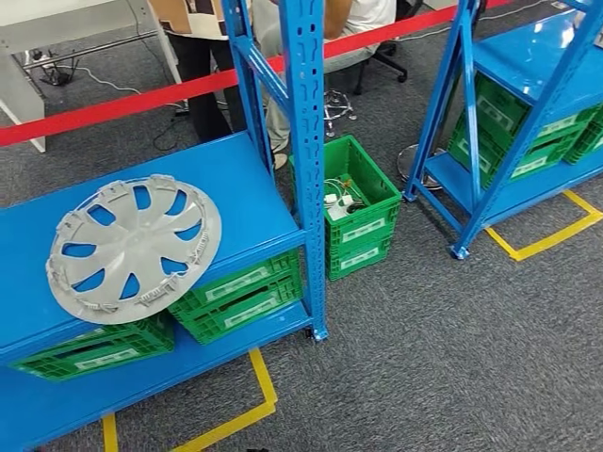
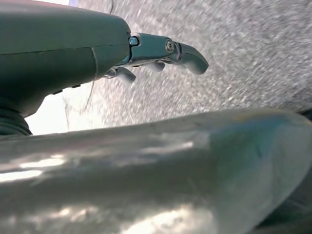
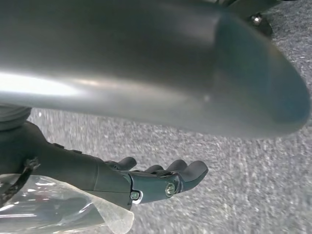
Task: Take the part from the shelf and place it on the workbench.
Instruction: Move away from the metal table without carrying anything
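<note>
Now, step: approach the shelf; the pick is not yet begun.
Part: round grey plastic wheel cover (image 1: pixel 133 248) lies flat on the blue metal shelf (image 1: pixel 241 179), near left, overhanging its near edge.
How: I'd grip opposite rims with both hands and lift level.
Left hand (image 2: pixel 162 53): fingers extended, holding nothing.
Right hand (image 3: pixel 162 178): fingers loosely together, empty.

Blue upright (image 1: pixel 307 141) stands right of hubcap (image 1: pixel 133 247) on shelf (image 1: pixel 235 193)

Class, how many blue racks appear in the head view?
2: the left rack bearing the hubcap, and the right rack at the far right. Others may stand out of frame.
</note>
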Controlling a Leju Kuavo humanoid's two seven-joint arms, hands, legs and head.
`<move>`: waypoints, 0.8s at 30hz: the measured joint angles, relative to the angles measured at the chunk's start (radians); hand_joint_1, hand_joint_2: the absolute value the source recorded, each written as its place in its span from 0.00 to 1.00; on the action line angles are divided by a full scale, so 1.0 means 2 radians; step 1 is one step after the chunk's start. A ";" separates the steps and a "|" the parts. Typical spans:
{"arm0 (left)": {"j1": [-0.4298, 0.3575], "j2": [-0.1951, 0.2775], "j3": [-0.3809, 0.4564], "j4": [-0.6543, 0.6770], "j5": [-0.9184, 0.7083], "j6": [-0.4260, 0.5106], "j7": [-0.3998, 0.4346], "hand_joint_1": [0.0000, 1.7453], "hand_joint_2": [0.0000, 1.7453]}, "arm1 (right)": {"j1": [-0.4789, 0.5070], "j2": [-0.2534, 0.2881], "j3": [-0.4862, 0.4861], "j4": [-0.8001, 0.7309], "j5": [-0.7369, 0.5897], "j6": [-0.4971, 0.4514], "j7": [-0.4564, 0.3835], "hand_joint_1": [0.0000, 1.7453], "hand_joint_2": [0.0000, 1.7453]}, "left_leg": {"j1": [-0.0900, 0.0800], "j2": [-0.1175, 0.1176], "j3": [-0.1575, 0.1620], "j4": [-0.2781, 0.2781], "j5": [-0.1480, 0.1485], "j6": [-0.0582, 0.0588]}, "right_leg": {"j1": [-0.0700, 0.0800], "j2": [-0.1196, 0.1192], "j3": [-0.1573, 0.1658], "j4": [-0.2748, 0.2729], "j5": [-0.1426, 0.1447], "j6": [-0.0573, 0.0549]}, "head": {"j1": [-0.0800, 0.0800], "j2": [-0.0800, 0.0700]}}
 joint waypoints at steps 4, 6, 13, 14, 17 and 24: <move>-0.002 0.001 0.008 -0.001 0.002 0.007 -0.004 0.00 0.00 | -0.002 0.007 0.001 0.004 -0.009 0.007 0.002 0.00 0.00 | -0.015 0.038 0.050 -0.098 0.031 0.024 | 0.004 -0.025 0.004 -0.003 -0.008 0.003 | 0.001 0.000; -0.004 0.001 0.011 -0.001 0.003 0.008 -0.006 0.00 0.00 | -0.005 0.009 0.001 0.009 -0.012 0.012 0.002 0.00 0.00 | -0.015 0.030 0.052 -0.106 0.031 0.026 | 0.005 -0.035 0.010 -0.006 -0.010 0.006 | 0.000 0.000; -0.014 -0.004 0.019 0.002 0.005 0.013 -0.011 0.00 0.00 | -0.008 0.021 0.004 0.032 -0.021 0.017 -0.005 0.00 0.00 | -0.006 -0.015 0.062 -0.123 0.038 0.028 | -0.001 0.030 -0.058 0.123 -0.064 0.018 | 0.003 0.000; -0.014 -0.005 0.020 0.003 0.005 0.014 -0.012 0.00 0.00 | -0.008 0.023 0.004 0.035 -0.021 0.016 -0.006 0.00 0.00 | -0.005 -0.022 0.064 -0.123 0.037 0.027 | -0.003 0.030 -0.061 0.118 -0.052 0.021 | 0.003 0.000; -0.015 -0.006 0.023 0.007 0.008 0.016 -0.014 0.00 0.00 | -0.008 0.031 0.004 0.046 -0.023 0.017 -0.013 0.00 0.00 | -0.001 -0.043 0.068 -0.115 0.030 0.016 | -0.010 0.054 -0.031 0.035 0.004 0.029 | 0.005 0.000; -0.019 -0.006 0.032 0.014 0.012 0.023 -0.021 0.00 0.00 | -0.011 0.046 0.004 0.065 -0.028 0.023 -0.025 0.00 0.00 | 0.001 -0.041 0.046 -0.084 0.014 -0.003 | -0.010 0.048 -0.008 0.002 0.008 0.007 | 0.003 0.000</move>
